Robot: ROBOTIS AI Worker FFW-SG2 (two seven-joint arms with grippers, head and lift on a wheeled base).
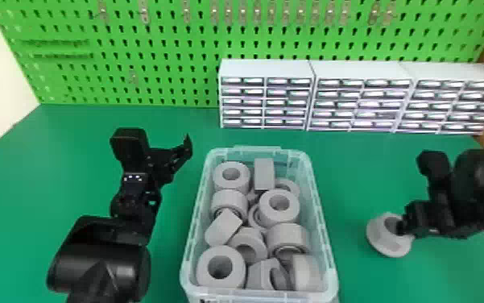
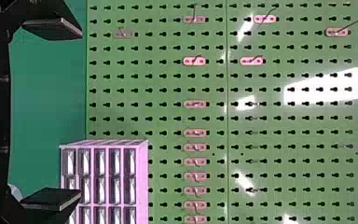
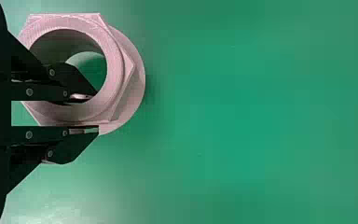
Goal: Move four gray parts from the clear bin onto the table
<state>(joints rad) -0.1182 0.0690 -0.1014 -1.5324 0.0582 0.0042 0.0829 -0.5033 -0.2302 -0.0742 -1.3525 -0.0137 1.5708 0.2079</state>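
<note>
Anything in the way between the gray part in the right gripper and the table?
Nothing visible stands between the gray part and the table below it. The right gripper holds it to the right of the clear bin. I can't tell whether it already touches the table.

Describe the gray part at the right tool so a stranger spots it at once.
On the green table, find the clear bin. Look to its right for a gray part with a wide hole and six-sided collar. Unlike the binned ones, it has the right tool pinching its wall, one finger inside.
</note>
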